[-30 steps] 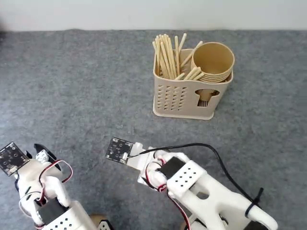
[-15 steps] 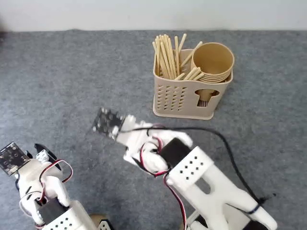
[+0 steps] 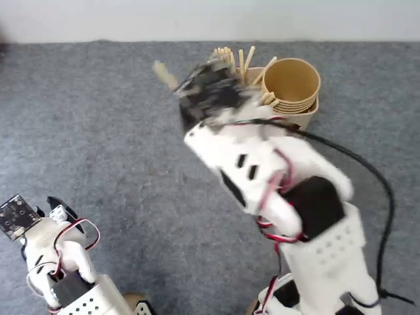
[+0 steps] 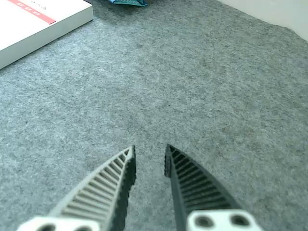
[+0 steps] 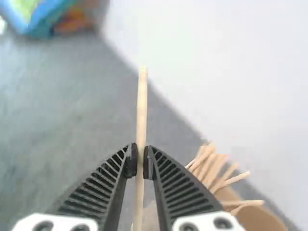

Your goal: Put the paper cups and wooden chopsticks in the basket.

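Wooden chopstick pinched between right gripper jaws, aloft near the basket | paper cups nested inside basket | left gripper jaws slightly parted, low over grey felt

table cover: grey felt-like cloth, matt, fuzzy.
wooden chopstick: pale bare wood, smooth, matt.
paper cups: tan paper, matt.
basket: beige plastic, smooth.
right gripper: dark plastic, ribbed inner faces, matt.
left gripper: same ribbed plastic, white plastic at the base.
arm shell: white plastic, smooth, slight sheen.
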`<state>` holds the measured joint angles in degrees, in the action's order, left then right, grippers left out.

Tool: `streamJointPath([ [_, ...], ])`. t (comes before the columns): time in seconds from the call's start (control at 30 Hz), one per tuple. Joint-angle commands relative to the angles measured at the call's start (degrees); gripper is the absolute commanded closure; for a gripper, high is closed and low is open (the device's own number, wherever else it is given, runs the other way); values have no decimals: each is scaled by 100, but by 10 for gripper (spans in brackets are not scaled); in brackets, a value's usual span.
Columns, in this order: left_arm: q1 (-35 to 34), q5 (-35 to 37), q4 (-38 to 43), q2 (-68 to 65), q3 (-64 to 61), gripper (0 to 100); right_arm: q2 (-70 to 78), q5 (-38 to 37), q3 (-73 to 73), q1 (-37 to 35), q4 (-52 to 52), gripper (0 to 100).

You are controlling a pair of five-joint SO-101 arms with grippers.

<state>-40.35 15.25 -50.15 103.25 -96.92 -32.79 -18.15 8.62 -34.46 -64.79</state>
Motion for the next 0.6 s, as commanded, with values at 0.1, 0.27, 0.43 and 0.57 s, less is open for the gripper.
streamJointPath([
  [0.1, 44, -70, -35, -9, 48, 906, -119, 308, 492, 743, 1974, 989],
  [0.27, 44, -70, -35, -18, 48, 906, -119, 316, -264, 1103, 3284, 989],
  [0.43, 44, -70, -35, -18, 48, 906, -119, 325, -1591, 1534, 4919, 989],
  [0.57, 44, -70, -35, -18, 48, 906, -119, 721, -2611, 1710, 5938, 989],
])
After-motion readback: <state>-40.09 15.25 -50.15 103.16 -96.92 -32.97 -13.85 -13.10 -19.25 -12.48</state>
